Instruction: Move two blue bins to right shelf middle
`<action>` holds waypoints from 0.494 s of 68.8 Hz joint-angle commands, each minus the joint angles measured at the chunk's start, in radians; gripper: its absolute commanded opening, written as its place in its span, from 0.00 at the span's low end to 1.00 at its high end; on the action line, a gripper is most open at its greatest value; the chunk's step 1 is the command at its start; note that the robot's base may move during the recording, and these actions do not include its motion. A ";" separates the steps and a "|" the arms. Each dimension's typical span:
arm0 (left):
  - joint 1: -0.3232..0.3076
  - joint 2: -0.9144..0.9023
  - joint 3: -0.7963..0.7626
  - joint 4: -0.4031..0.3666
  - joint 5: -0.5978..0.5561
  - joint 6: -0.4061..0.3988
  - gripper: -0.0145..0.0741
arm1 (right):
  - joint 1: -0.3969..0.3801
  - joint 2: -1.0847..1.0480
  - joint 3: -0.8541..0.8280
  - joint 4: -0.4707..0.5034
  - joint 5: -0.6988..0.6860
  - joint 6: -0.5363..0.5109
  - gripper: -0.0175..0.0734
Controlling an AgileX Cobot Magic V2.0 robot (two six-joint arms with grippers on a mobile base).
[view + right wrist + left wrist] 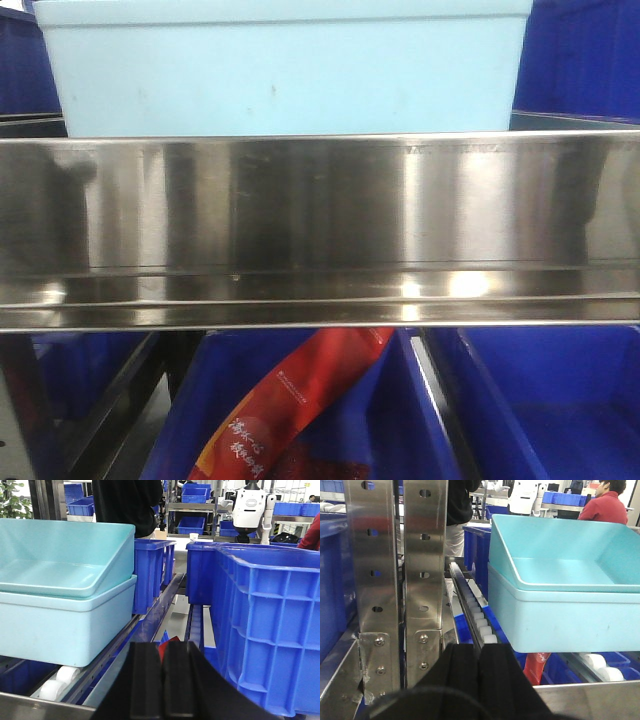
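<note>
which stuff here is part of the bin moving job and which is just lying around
Part of the job:
- two stacked light blue bins, upper one tilted in the lower
- left gripper and right gripper, both shut and empty

Just lying about:
- dark blue crates
- red snack packet in a lower crate
- steel shelf rail

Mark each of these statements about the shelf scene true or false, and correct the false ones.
1. Two light blue bins sit nested, the upper one tilted. True.
2. The left hand holds a bin. False: its fingers are together, gripping nothing.
3. A red packet lies in a dark blue bin below the steel shelf rail. True.
4. The right hand is wide open. False: its fingers are pressed together.
5. The light blue bins rest on white rollers. True.
</note>
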 commanded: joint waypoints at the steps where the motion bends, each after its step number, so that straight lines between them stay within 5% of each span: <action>1: 0.002 -0.006 0.003 0.001 -0.011 0.004 0.04 | -0.002 -0.004 0.003 -0.008 -0.023 -0.006 0.01; 22: 0.002 -0.006 0.021 0.001 -0.013 0.004 0.04 | -0.002 -0.004 0.003 -0.008 -0.023 -0.006 0.01; 34: 0.098 -0.006 0.113 0.009 -0.129 0.031 0.04 | -0.002 -0.004 0.003 -0.008 -0.023 -0.006 0.01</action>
